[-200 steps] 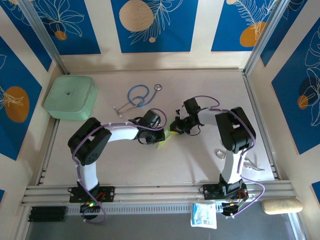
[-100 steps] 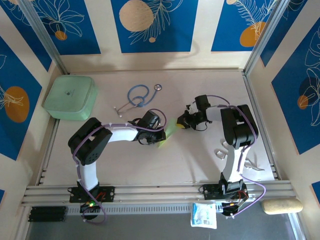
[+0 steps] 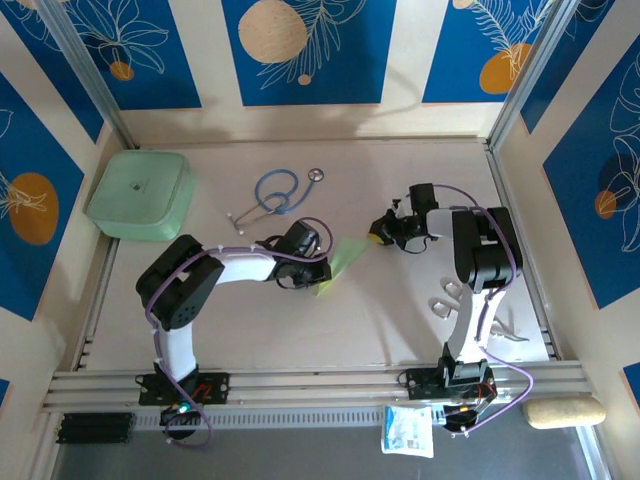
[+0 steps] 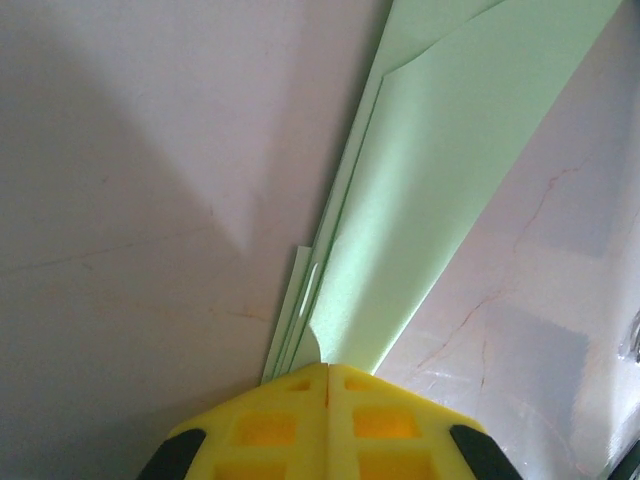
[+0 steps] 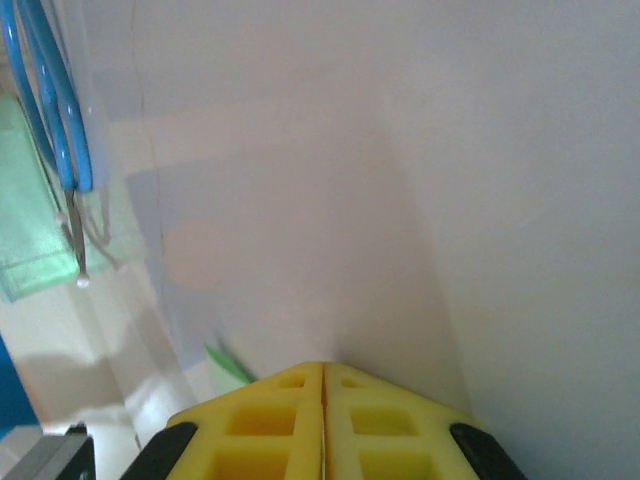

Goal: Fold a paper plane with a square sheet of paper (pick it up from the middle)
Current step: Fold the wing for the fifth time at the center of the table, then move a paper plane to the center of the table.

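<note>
In the top view the left gripper (image 3: 323,278) is hiding the near-left end of the paper (image 3: 347,256), and the folds there are too small to read. In the left wrist view the paper (image 4: 440,170) is running off the top edge, so its far end is cut off; which end is the nose I cannot tell. Several folded layers are showing along its left edge. The left gripper (image 4: 327,378) is pinching the paper's near end, jaws closed on it. The paper is lying mid-table, its long axis running from near-left to far-right, aiming toward the right gripper (image 3: 377,237). The right gripper (image 5: 323,382) is sitting just beyond that far end, jaws pressed together with nothing between them. A blurred stethoscope (image 5: 55,100) is crossing the right wrist view's left edge.
</note>
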Controlling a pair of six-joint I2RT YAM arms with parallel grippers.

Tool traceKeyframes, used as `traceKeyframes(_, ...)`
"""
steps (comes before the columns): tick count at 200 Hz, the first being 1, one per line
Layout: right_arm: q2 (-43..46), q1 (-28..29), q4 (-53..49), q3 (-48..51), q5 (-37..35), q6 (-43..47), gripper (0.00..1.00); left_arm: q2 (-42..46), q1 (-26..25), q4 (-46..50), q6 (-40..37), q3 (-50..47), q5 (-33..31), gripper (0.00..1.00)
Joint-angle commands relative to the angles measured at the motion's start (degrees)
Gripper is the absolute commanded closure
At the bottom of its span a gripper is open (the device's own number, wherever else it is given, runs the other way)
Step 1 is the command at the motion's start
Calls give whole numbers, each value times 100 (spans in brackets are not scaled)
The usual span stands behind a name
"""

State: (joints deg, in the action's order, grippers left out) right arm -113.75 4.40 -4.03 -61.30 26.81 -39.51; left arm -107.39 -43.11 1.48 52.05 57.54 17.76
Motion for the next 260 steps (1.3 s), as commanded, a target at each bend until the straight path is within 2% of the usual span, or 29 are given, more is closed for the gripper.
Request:
traceKeyframes(1,375,-89,29,-31,-263,-40,90,-154,27,943,-155,136,-1,100)
traceKeyframes(19,869,-76,-151,94,-422,-18,88,32,54,896,-207,475,59,100)
traceKeyframes(30,1140,-55,-406,126,-579,7,85,202,83,879,-253,657,40,93)
traceKeyframes(46,1471,49,-854,131,-847,67,76,496,158,896,-361,798,-71,83)
traceKeyframes(85,2031,482,-1886,145,-1473,-26,59,1362,591,1071,-716,482,-584,48)
traceKeyframes(102,2133,845,-2420,56,-1924,-230,53,1779,752,1197,-1003,200,-1048,34)
traceKeyframes(121,2072,1327,-2990,-126,-2412,-499,49,2210,851,1419,-1364,-76,-1654,12)
traceKeyframes(140,1871,1802,-3455,-358,-2868,-846,46,2520,883,1639,-1647,-294,-2272,0)
traceKeyframes(178,1389,2546,-4073,-921,-3466,-1608,43,3002,1022,1516,-1799,-811,-2755,1)
traceKeyframes(212,870,2987,-4479,-1458,-3833,-2146,41,3289,1124,1434,-1839,-1153,-2659,1)
traceKeyframes(260,266,3205,-4788,-2048,-3961,-2435,40,3373,1210,1234,-1870,-1480,-2424,1)
